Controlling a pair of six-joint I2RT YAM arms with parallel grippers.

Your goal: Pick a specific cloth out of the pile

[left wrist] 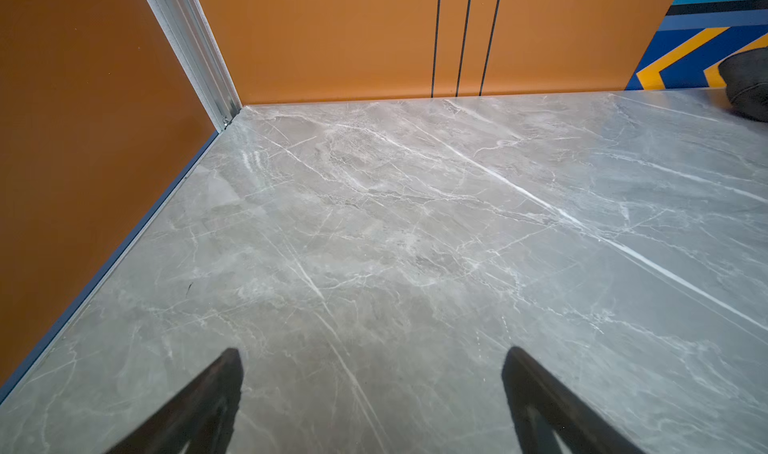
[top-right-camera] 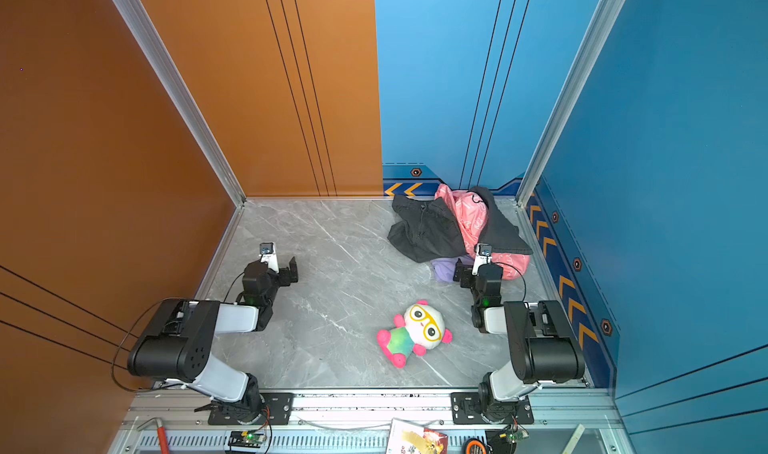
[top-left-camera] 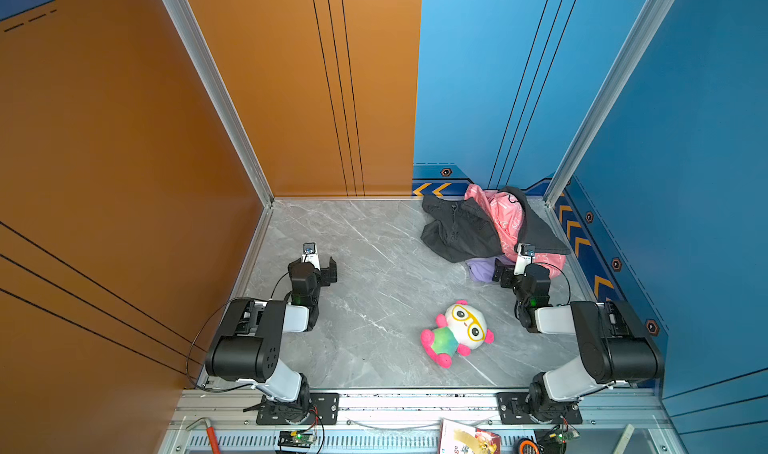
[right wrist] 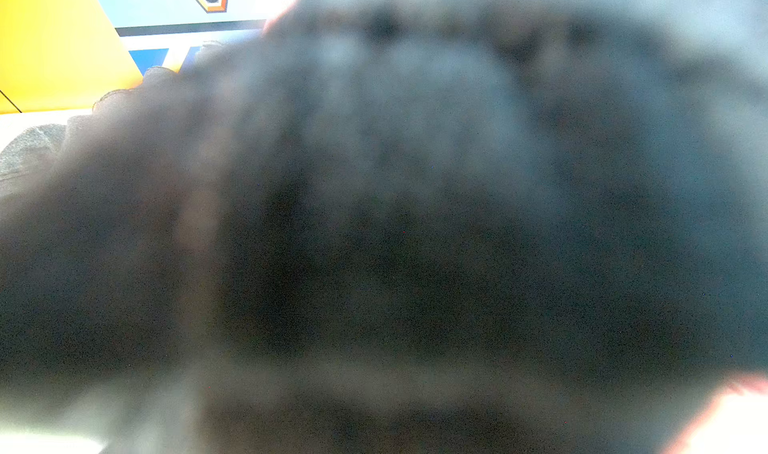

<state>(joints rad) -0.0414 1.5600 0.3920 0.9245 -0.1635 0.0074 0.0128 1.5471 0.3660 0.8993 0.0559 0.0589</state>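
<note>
Cloth (top-left-camera: 481, 270), lavender-purple, soft, peeks from under heaped black-and-pink garment pile (top-left-camera: 461, 232), at pile's near edge. Right pincer (top-left-camera: 501, 274) spread wide, against pile beside cloth, nothing seen held. Left pincer (left wrist: 374, 352) wide open, empty, well apart from pile.

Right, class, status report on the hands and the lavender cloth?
Left hand open, nothing held. Right hand open beside lavender cloth. Cloth mostly under black garment.

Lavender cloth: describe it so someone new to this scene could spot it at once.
In the far right corner of the table, against the blue walls, lies the pile. The cloth peeks out at its near edge, under the black garment. It alone is plain lavender; the pink cloth beside it bears white print.
</note>
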